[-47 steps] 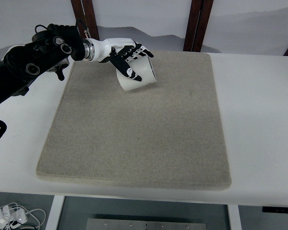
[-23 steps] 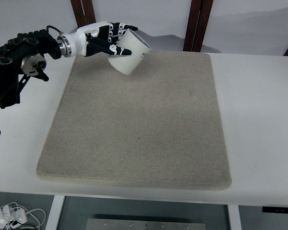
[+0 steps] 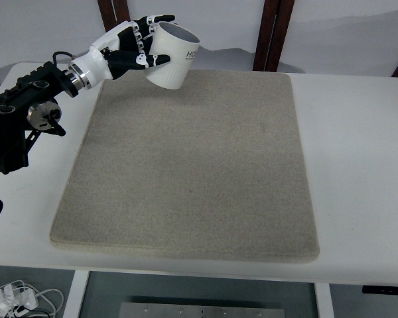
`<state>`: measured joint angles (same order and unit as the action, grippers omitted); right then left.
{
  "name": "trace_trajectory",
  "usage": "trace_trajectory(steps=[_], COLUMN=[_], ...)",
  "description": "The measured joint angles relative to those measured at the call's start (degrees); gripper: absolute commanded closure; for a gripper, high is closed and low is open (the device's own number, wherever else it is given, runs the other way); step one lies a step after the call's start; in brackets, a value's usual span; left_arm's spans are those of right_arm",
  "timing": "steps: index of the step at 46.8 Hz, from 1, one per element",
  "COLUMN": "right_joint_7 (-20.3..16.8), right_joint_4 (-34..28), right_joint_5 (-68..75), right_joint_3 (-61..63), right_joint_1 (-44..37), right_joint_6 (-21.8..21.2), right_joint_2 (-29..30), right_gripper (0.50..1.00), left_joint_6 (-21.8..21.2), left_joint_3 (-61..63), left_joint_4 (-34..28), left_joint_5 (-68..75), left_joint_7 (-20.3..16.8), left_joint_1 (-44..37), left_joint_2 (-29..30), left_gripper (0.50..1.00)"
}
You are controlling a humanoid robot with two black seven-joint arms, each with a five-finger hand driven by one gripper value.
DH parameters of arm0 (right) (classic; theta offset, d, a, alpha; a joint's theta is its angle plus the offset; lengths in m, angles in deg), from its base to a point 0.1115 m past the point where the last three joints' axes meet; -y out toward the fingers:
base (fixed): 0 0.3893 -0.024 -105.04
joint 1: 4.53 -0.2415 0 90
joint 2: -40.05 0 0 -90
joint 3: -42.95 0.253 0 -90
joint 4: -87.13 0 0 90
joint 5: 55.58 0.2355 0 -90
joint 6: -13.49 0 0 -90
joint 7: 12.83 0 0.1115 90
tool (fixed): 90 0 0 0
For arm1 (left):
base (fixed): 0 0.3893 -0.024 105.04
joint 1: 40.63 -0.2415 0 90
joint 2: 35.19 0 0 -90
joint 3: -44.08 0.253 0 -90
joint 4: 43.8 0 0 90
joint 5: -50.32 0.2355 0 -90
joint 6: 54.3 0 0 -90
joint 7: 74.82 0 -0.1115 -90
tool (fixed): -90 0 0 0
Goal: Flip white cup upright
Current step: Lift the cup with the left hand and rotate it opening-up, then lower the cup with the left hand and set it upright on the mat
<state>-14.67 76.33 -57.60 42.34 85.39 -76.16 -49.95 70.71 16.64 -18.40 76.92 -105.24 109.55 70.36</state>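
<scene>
A white tabletop (image 3: 358, 165) fills most of the view, and one large grey-beige felt mat (image 3: 186, 165) lies across its middle, running from near the far edge almost to the near edge. The mat's surface is bare; nothing stands on it or blocks the space under the lifted cup. Behind the far edge two dark wooden posts (image 3: 272, 33) rise against a pale wall, one toward the far left corner and one nearer the middle. Below the near left corner, off the tabletop, a tangle of white cables (image 3: 16, 298) lies on the floor. One black robot arm (image 3: 26, 112) comes in from the left edge and reaches along the far left part of the tabletop; the right arm does not show. Its left hand (image 3: 136, 43), white with black joints, is clamped on the single white cup (image 3: 172, 56), fingers (image 3: 152, 61) wrapped around the wall from the left side. The cup hangs in the air above the mat's far left corner, clear of the mat, tilted with its open mouth facing up and away and its base pointing down toward the mat. Its wall is plain white with dark lettering near the rim, "HO" with the rest turned out of view, and the inside looks greyish.
</scene>
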Motion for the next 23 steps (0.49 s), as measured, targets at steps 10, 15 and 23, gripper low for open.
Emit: trace_trajectory(steps=[10,15,23], right_joint_7=[0.0,0.0,0.0], right_joint_4=[0.0,0.0,0.0], right_joint_5=[0.0,0.0,0.0], right_joint_3=[0.0,0.0,0.0], right_joint_1=[0.0,0.0,0.0], right_joint_6=[0.0,0.0,0.0], right_joint_2=[0.0,0.0,0.0], right_gripper=[0.548,0.548,0.548], left_joint_6=[0.0,0.0,0.0], left_joint_3=[0.2,0.2,0.5], left_joint_4=[-0.8,-1.9,-3.1], left_joint_5=[0.4,0.5,0.6], left_joint_7=[-4.6,-4.6,-4.6], left_joint_1=[-2.7,-3.3,-4.0], left_joint_2=[0.0,-0.3,-0.8], left_gripper=[1.000,1.000,1.000])
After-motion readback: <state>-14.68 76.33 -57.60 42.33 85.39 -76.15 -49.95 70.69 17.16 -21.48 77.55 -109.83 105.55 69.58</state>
